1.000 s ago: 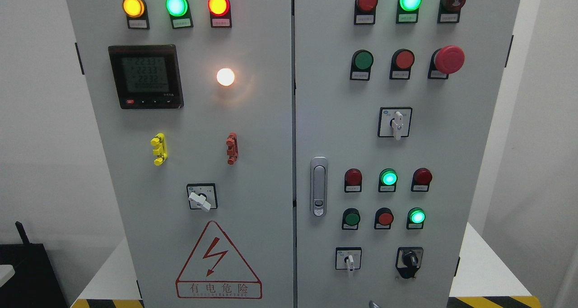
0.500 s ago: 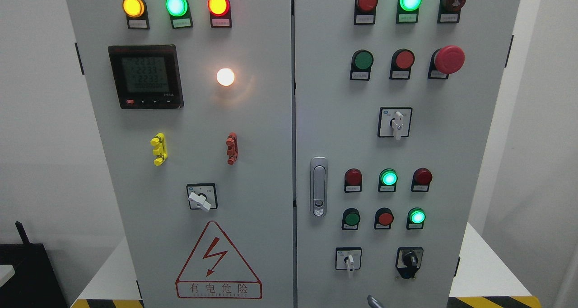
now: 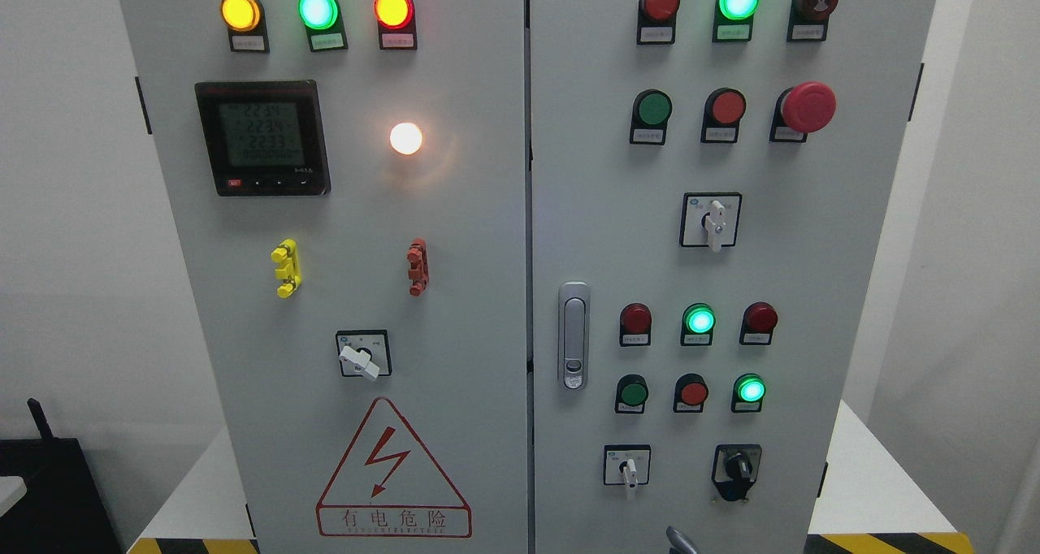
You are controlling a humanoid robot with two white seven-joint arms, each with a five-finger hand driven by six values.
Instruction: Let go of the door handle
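A: Door handle?
B: Flat and upright on the right door, left edge by the seam, nothing touching it.
A: Hand?
B: Only a grey tip at the bottom edge. Can't tell which hand it is or whether it's open.

Only a small grey metallic tip of a hand shows, at the bottom edge just right of the middle. Its arm is hidden, so left or right cannot be told.
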